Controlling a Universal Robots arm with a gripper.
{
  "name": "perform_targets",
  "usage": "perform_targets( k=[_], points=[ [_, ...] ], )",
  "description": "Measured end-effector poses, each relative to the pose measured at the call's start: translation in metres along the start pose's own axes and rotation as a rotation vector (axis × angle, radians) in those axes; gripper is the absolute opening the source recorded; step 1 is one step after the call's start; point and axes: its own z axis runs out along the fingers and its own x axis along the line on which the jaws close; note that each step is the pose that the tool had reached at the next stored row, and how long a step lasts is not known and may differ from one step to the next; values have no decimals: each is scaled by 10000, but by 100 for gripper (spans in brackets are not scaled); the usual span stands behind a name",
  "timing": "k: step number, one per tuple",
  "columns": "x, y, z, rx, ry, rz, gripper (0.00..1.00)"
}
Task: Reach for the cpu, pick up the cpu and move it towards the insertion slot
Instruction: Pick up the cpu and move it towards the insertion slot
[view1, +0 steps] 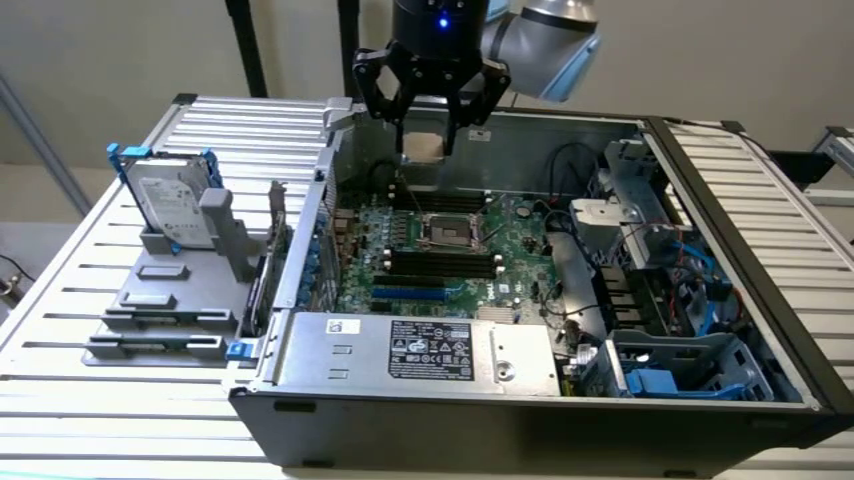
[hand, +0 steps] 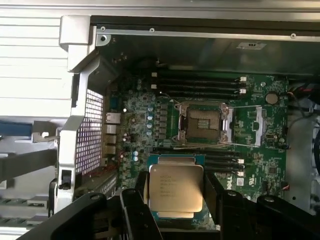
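arm hanging straight down from above, gripper (view1: 430, 128) pointing down, fingers (view1: 395, 105) clamped on something small

A: Where does the exterior view sit?
B: High, off the arm, looking down at an angle into the open computer case (view1: 534, 420) on the slatted table (view1: 80, 300).
A: And the wrist view?
B: Closer, facing nearly straight down onto the motherboard (hand: 260, 150).
A: What do they share?
B: The insertion slot (view1: 447, 232) (hand: 202, 124) and the memory slots (view1: 434, 265) (hand: 200, 82).
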Motion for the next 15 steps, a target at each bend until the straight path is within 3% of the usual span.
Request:
perform_targets(
  k=[3,11,13,15],
  points=[
    [-58,80,14,90,2,4,55],
    [-207,226,44,486,11,19,55],
    [-238,251,48,548,11,32,55],
    [-258,277,51,567,7,63,55]
  ],
)
